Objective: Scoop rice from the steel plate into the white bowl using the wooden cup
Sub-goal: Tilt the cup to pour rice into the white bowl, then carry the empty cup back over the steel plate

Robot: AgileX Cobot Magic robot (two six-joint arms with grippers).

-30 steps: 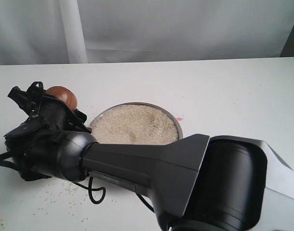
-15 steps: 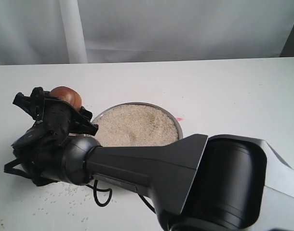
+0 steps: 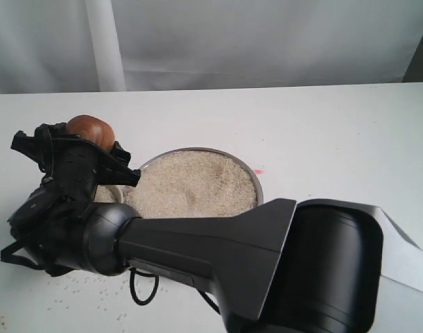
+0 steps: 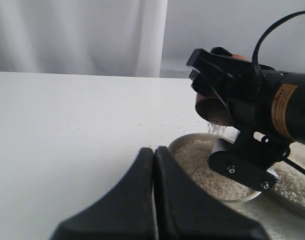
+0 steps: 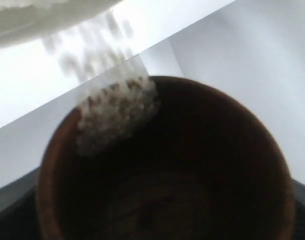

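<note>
The wooden cup (image 3: 91, 129) is tipped over, my right gripper (image 3: 85, 143) shut on it. In the left wrist view the cup (image 4: 211, 107) spills a thin stream of rice (image 4: 216, 128) into the white bowl (image 4: 185, 143), which holds a heap of grains. Up close, the cup's dark inside (image 5: 182, 175) has rice (image 5: 115, 112) sliding over its rim. The steel plate (image 3: 255, 182), full of rice (image 3: 194, 182), lies just right of the bowl. The arm hides most of the bowl in the exterior view. My left gripper (image 4: 153, 154) is shut and empty, held up and short of the bowl.
Loose grains (image 3: 80, 283) speckle the table in front of the arm. A black cable loop (image 3: 139, 291) hangs under it. A small pink mark (image 3: 259, 171) sits right of the plate. A white curtain (image 3: 211, 41) closes off the back.
The right gripper has turned and lifted the cup a little, tipping it further. Rice now runs out of it, and a bit of the bowl shows under the fingers.
</note>
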